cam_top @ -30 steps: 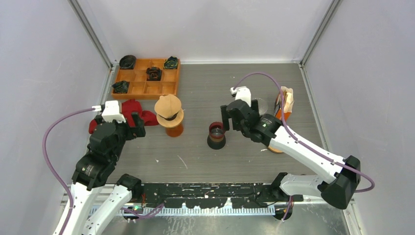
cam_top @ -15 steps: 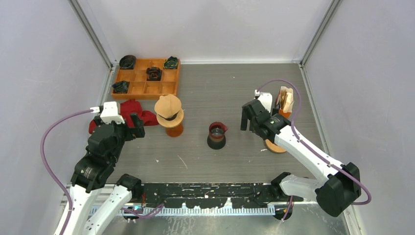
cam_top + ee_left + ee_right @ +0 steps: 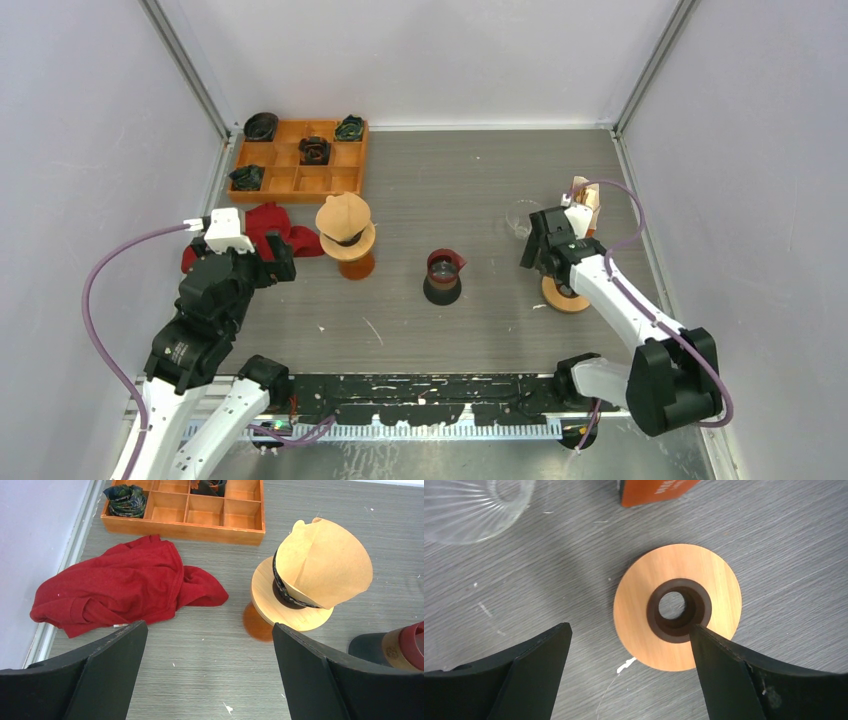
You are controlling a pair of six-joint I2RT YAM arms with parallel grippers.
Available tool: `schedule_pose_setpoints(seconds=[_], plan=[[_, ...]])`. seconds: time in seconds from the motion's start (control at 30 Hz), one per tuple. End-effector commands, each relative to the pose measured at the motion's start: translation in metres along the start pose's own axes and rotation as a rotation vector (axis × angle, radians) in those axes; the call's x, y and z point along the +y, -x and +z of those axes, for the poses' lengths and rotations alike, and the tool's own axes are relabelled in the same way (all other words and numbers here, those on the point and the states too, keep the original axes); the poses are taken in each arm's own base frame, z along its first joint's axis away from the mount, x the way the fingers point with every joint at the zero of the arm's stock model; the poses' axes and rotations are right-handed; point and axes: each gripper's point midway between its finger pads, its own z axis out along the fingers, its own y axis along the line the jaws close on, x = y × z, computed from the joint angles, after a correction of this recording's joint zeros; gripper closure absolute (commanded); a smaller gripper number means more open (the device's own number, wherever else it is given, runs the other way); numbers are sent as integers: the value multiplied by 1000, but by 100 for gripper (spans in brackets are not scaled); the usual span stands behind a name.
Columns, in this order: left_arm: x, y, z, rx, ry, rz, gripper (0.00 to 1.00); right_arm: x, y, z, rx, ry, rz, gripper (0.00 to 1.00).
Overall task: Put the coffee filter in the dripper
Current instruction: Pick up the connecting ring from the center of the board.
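Observation:
A brown paper coffee filter (image 3: 322, 567) sits as an open cone in the dripper (image 3: 267, 602), which has a wooden collar, a dark ring and an amber base. Both show in the top view, the filter (image 3: 343, 214) above the dripper (image 3: 353, 256). My left gripper (image 3: 208, 625) is open and empty, hovering short of the dripper and to its left, beside it in the top view (image 3: 272, 258). My right gripper (image 3: 630, 626) is open and empty above a second wooden collar (image 3: 644, 605) lying flat at the right. It also shows in the top view (image 3: 545, 250).
A red cloth (image 3: 115, 590) lies left of the dripper. An orange compartment tray (image 3: 185, 527) stands at the back left. A dark carafe (image 3: 443, 276) stands mid-table. A clear glass cone (image 3: 469, 505) and an orange filter box (image 3: 656, 490) are near the right gripper.
My right arm has swung right, from beside the carafe to above the wooden collar on the right. The left arm and the filter have not moved.

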Motion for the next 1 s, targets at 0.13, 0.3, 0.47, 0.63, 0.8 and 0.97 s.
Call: schedule_pose_setpoints(seconds=[0.13, 0.3, 0.47, 0.63, 0.8, 0.97], plan=[[-2, 17, 0, -69, -7, -32, 1, 0, 1, 31, 33, 1, 92, 14], [-3, 16, 1, -62, -8, -29, 1, -2, -5, 44, 64, -12, 105, 24], [-3, 16, 1, -62, -8, -28, 1, -3, -15, 53, 102, -20, 115, 28], [-2, 16, 1, -62, -6, -28, 1, -5, -23, 61, 133, -30, 122, 30], [-2, 16, 1, -63, -8, -29, 1, -6, -28, 65, 155, -34, 127, 36], [-2, 15, 1, -61, -7, -27, 1, -7, -32, 63, 168, -31, 136, 46]])
